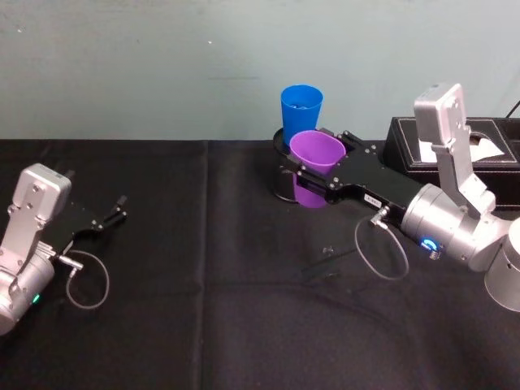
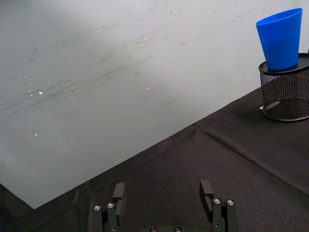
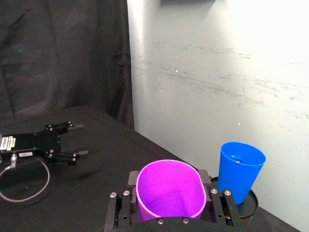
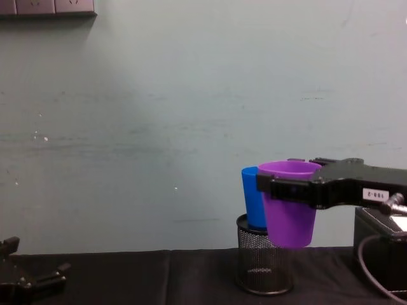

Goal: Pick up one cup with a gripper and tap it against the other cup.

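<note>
From the head, the right gripper [image 1: 321, 158] reaches in from the right, out over the black table [image 1: 203, 309]. Its jaws are squeezed on the purple cup [image 1: 317, 153], one on each side. The cup is upright with its open top up. The blue cup [image 1: 301, 110] stands just behind it, by the wall [image 1: 162, 65]. A black box [image 1: 487, 154] sits at the far right. The left gripper [image 1: 116, 210] is low on the left, well apart from both cups.

From the left wrist, the left gripper's jaws are wide apart with nothing between them. Far off, the blue cup sits on a black mesh pen holder [image 2: 285, 94].

From the right wrist, the purple cup sits between the right jaws, and the blue cup is just beside it.

From the chest, the purple cup hangs in the air, up off the table, in front of the blue cup and the holder. I cannot tell if the two cups touch
</note>
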